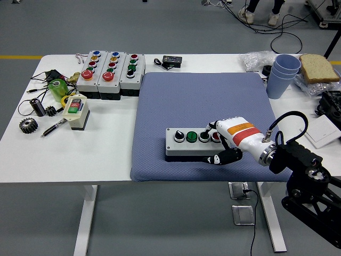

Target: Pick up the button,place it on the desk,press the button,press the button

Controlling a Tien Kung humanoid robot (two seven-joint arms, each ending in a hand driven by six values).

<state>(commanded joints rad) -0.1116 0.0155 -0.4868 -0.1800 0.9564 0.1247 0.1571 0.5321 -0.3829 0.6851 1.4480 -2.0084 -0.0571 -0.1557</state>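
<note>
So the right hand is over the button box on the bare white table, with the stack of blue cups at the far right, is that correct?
Not quite: the head view shows the button box lying on the blue-grey mat, not on bare table. The right hand is over its right end, and the blue cups are at the far right.

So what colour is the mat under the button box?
The mat is blue-grey with a fine woven texture; the head view shows it.
</note>
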